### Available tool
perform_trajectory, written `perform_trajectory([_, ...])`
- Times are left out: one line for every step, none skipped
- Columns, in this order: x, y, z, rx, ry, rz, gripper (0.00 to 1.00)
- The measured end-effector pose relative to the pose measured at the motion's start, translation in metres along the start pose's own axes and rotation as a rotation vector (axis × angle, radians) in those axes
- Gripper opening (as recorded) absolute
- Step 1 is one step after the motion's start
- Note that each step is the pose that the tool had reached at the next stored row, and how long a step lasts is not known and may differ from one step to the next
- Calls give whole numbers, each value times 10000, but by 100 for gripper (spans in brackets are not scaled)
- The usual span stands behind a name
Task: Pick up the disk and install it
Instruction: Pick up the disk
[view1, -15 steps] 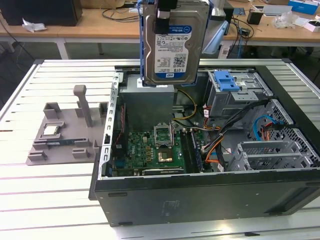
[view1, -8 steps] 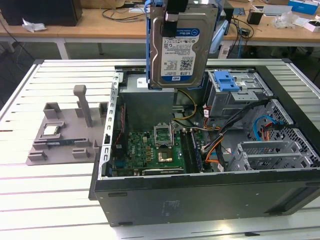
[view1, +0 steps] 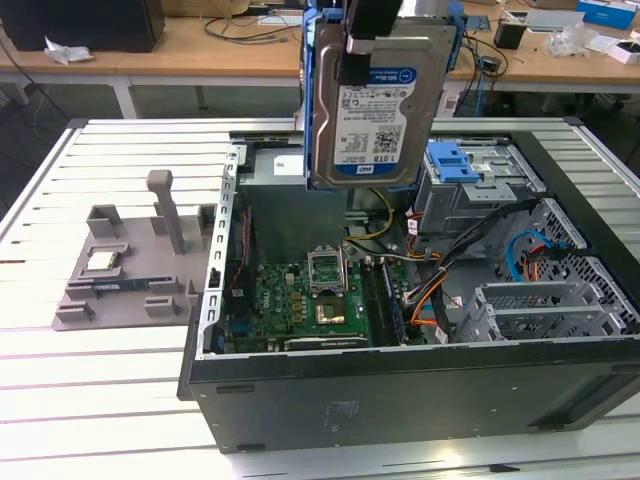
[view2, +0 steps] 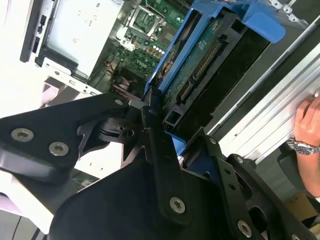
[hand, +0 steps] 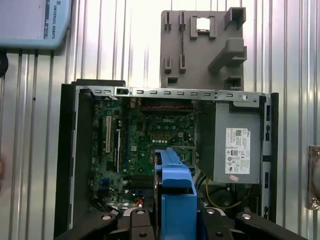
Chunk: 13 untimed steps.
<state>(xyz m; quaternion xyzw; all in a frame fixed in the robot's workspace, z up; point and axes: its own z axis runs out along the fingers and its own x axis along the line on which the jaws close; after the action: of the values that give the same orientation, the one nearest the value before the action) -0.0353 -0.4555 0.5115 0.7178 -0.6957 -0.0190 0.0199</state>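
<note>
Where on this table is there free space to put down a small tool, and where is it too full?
Bare table lies on the exterior view's left of the computer case, on the camera's side of the grey holder, and also beyond that holder. Inside the case it is crowded: circuit board, cables, with the disk hanging above.

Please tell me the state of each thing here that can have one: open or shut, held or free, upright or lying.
computer case, lying on its side, side cover off, inside open.
gripper, shut on the disk.
disk, held upright in the air above the computer case, not yet installed.
power supply, fitted inside the computer case.
grey holder, lying on the table beside the computer case, at the exterior view's left.
</note>
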Motion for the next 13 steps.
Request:
perform_trajectory([17,-10,0,-1,0,-1,37])
perform_trajectory([40,-22,0,-1,0,0,37])
perform_trajectory([55,-30,0,-1,0,1,37])
perform_trajectory([76,-43,-1,-1,0,0,37])
perform_trajectory([89,-50,-1,-1,0,1,37])
perform_trajectory([108,-62,-1,-1,-1,1,37])
perform_trajectory([125,-73,-1,-1,0,0,37])
perform_trajectory([143,-85,-2,-1,0,0,37])
perform_trajectory([158,-94,-2,-1,1,0,37])
perform_trajectory([189,-113,-2,-1,0,1,37])
perform_trajectory([210,-127,-2,-2,-1,1,37])
perform_trajectory([220,-135,-2,-2,-1,1,37])
perform_trajectory([229,-143,-2,-2,0,0,37])
